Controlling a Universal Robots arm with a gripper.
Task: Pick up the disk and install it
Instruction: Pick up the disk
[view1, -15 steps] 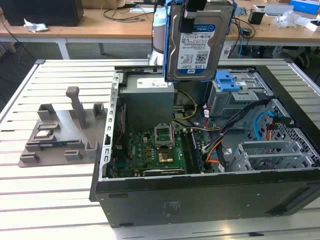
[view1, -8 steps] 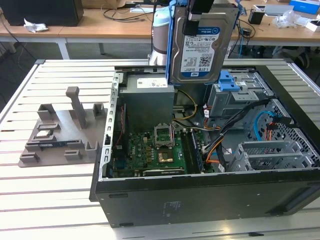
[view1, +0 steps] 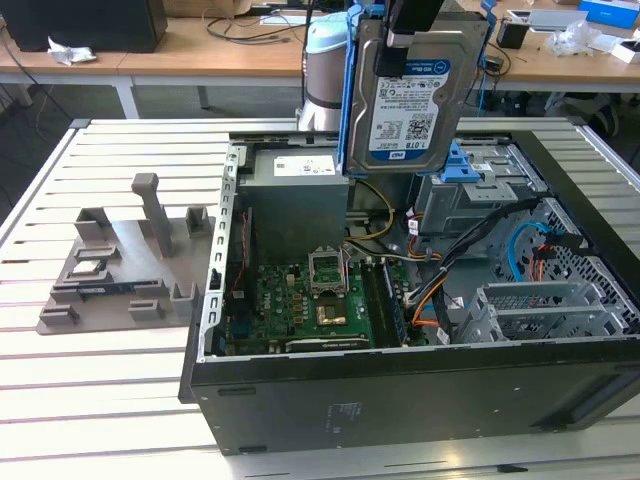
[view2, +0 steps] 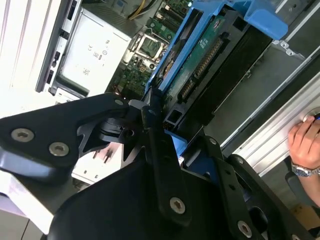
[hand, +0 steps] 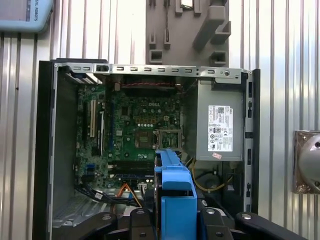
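The disk (view1: 408, 95) hangs upright above the open computer case (view1: 400, 385), its silver face and white-and-blue label turned to the exterior view. A blue carrier frame runs along its edges. My gripper (view1: 412, 35) is shut on its upper end, with the arm coming down from above. In the second wrist view the black fingers (view2: 150, 125) clamp the blue frame, and the disk (view2: 200, 62) shows its green circuit side. The first wrist view looks down the disk's blue edge (hand: 175, 192) into the case, with my gripper (hand: 175, 222) shut around it.
Under the disk lie the grey power-supply box (view1: 295, 200), the motherboard (view1: 310, 300) and a metal cage with a blue latch (view1: 462, 165). Cables cross the case's right part. A grey fixture (view1: 120, 270) sits at the exterior view's left. A person's hand (view2: 302, 145) rests outside the case.
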